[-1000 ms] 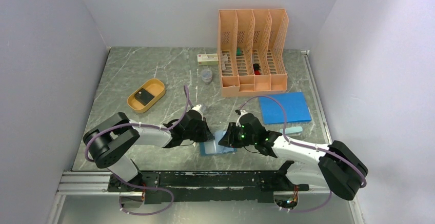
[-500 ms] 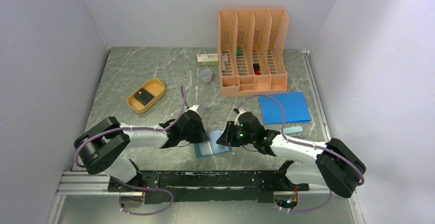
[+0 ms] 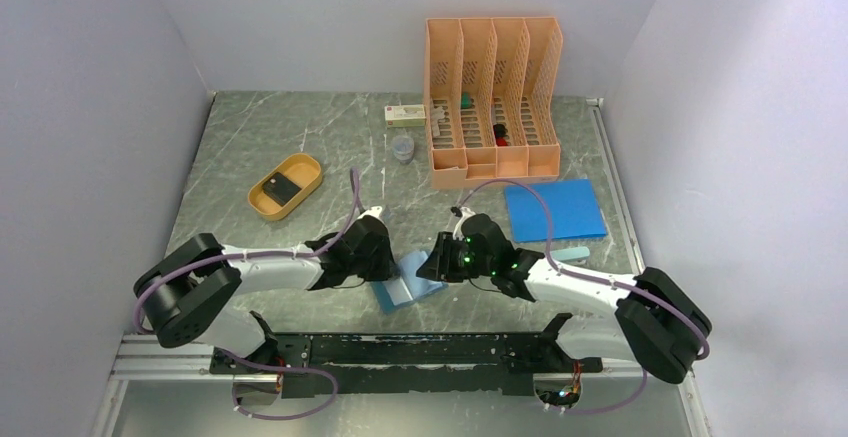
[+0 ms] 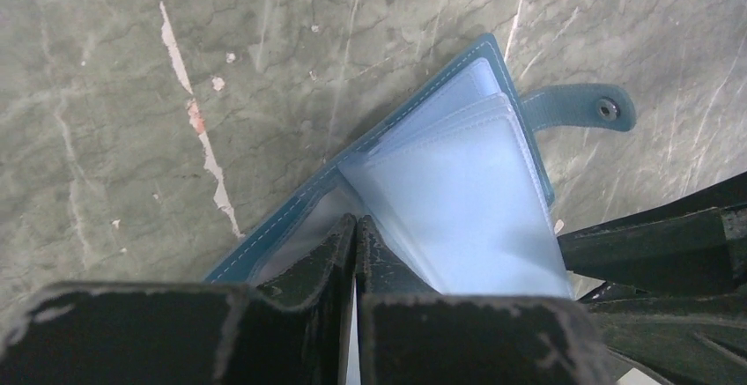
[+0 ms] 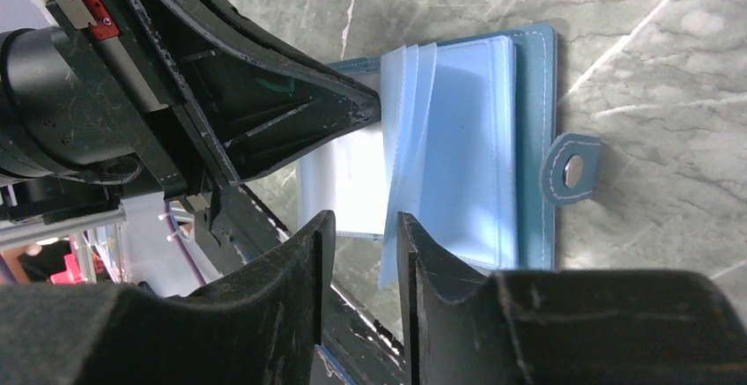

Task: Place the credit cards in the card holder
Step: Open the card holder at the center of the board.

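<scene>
Inspecting from above, we are finding one credit card (image 3: 283,189) lying in the orange tray (image 3: 314,168), well apart at ten o'clock from the card holder (image 3: 408,290). The left gripper (image 4: 355,225) is clenching a leaf of it. The right gripper (image 5: 359,226) is standing narrowly parted around a clear sleeve (image 5: 410,138). We are judging the sleeve liable to tear should the arms pull apart. The table (image 3: 260,137) edge is crowding at six o'clock, while room is lying open toward twelve.

Orange tray (image 3: 312,169) sits left on marble table (image 3: 300,127). Orange file rack (image 3: 493,171) at back, with white box (image 3: 405,114) and clear cup (image 3: 402,147) just beside it. Blue sheet (image 3: 575,212) lies right.
</scene>
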Robot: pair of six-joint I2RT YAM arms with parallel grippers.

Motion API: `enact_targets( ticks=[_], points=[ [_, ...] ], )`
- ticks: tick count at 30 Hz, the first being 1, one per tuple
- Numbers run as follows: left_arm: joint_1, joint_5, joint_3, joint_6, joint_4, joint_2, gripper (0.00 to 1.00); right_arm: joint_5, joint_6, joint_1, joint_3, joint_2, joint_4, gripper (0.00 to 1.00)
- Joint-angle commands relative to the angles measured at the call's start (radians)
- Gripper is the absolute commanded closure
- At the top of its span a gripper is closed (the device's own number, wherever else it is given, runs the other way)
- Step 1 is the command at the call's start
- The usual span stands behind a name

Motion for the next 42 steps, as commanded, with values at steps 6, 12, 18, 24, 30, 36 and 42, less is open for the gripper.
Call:
enact_targets(
  ticks=[6, 12, 18, 24, 30, 36, 42],
  points=[
    [0.000, -0.050, 0.029, 0.027, -0.081, -0.071, 0.84, -0.027, -0.025, 0.037, 0.057, 0.047, 0.039, 0.64],
    [0.002, -0.066, 0.033, 0.026, -0.120, -0.108, 0.75, -0.016, -0.057, 0.078, 0.098, 0.081, 0.027, 0.65],
    [0.005, -0.081, 0.032, 0.015, -0.147, -0.134, 0.64, 0.018, -0.092, 0.125, 0.145, 0.130, -0.004, 0.65],
    [0.027, -0.075, 0.005, -0.032, -0.152, -0.193, 0.50, 0.056, -0.127, 0.159, 0.172, 0.170, -0.022, 0.66],
    [0.047, -0.035, -0.041, -0.073, -0.098, -0.263, 0.44, 0.064, -0.127, 0.165, 0.158, 0.186, -0.005, 0.66],
    [0.052, 0.014, -0.040, -0.070, -0.049, -0.248, 0.44, 0.056, -0.127, 0.166, 0.151, 0.200, 0.011, 0.66],
    [0.053, 0.018, -0.061, -0.100, -0.023, -0.285, 0.41, 0.060, -0.138, 0.177, 0.158, 0.202, 0.006, 0.66]
  ],
)
